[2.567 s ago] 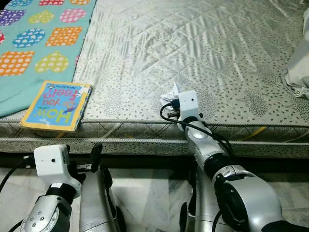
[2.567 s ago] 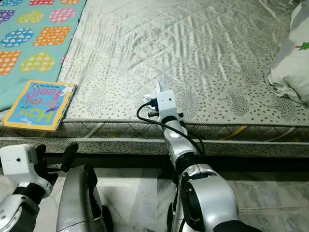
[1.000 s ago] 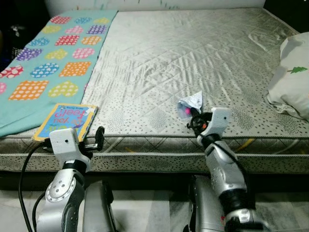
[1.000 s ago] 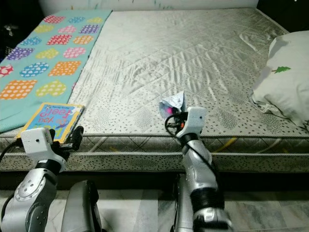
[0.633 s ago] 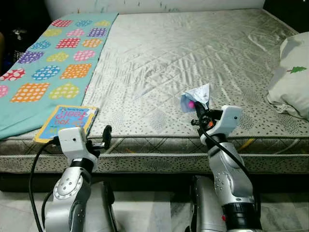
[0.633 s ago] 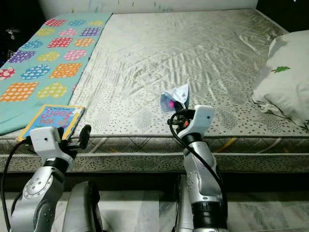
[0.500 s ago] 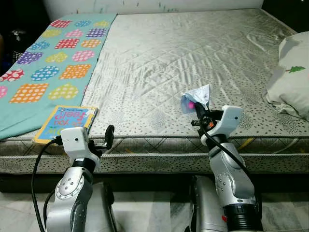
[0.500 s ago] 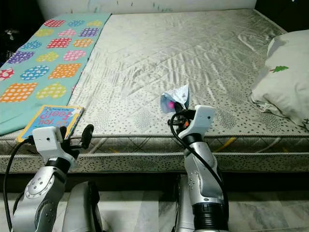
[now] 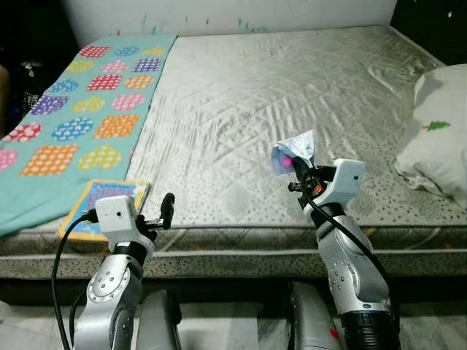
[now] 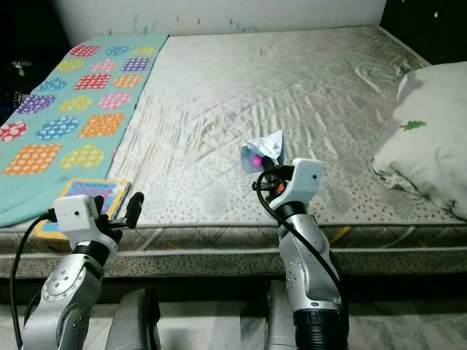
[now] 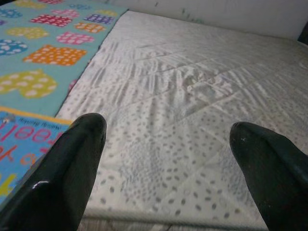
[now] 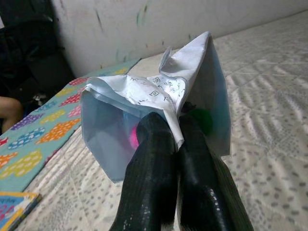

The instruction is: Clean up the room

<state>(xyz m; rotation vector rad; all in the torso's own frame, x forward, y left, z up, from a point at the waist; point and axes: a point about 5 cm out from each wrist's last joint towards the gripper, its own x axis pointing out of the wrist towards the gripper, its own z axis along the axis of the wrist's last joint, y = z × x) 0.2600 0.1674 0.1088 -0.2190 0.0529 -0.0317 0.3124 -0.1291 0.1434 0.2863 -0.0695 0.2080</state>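
Note:
My right gripper point(image 9: 298, 165) is shut on a crumpled white and pale blue wrapper point(image 9: 292, 151) with a pink spot inside, held a little above the front part of the grey quilted mattress point(image 9: 277, 87). In the right wrist view the two black fingers point(image 12: 159, 192) pinch the wrapper point(image 12: 159, 103) by a fold. My left gripper point(image 9: 162, 211) stands open near the mattress's front edge, beside a children's book point(image 9: 102, 203). The left wrist view has its fingers point(image 11: 72, 159) wide apart over the mattress, with the book point(image 11: 19, 144) off to one side.
A teal blanket point(image 9: 80, 109) with coloured patches covers the bed's left side. A white pillow point(image 9: 438, 131) lies at the right edge. A pale wall point(image 9: 219, 14) runs behind the bed. A person's limb point(image 12: 9, 113) appears beyond the blanket.
The right gripper has lifted the wrapper off the mattress and holds it up. The left arm has risen towards the bed edge. The camera has pulled back and tilted up.

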